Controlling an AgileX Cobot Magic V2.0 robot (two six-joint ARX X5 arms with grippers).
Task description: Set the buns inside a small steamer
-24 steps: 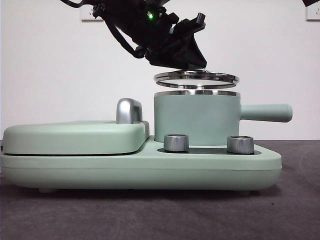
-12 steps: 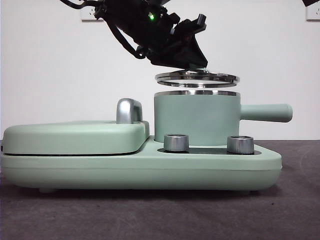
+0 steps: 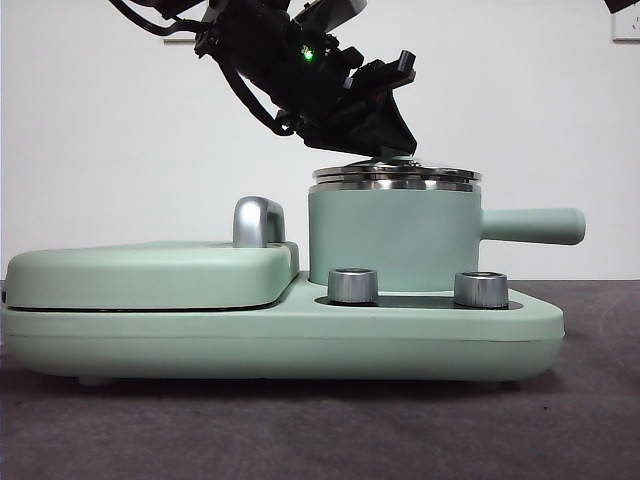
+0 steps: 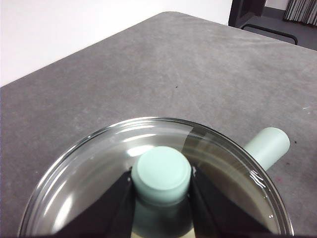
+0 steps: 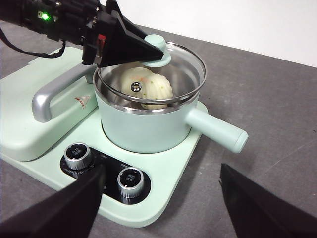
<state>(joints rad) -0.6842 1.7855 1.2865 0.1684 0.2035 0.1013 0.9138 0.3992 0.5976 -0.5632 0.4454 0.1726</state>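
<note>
Dark grey matte tabletop (image 5: 277, 99) with a plain white wall behind it, nothing fancy. Sitting on it is a mint-green cooker base (image 3: 300, 335) with two knurled steel dials (image 3: 352, 285) on a black panel at the front. On its left half there's a flat mint-green griddle cover (image 3: 150, 272) with a chrome handle (image 3: 257, 222).

The small mint-green round steamer pot with the steel rim (image 3: 392, 240) sits on the right half of the base, with its long straight green handle (image 3: 530, 225) pointing off to 3 o'clock in the front view. The glass lid with the steel ring (image 3: 395, 176) is resting on the pot's rim.

The left gripper (image 4: 161, 191) comes in from about 11 o'clock above the pot, and its two black jaws are pinched on either side of the lid's round green knob (image 4: 162, 171).

Through the glass in the right wrist view you can see the twisted cream-white bun with little green specks (image 5: 148, 87) inside the pot. I can only really make out that one.

The right gripper (image 5: 158, 208) hangs back in front of the cooker with its jaws spread wide apart, holding nothing.
</note>
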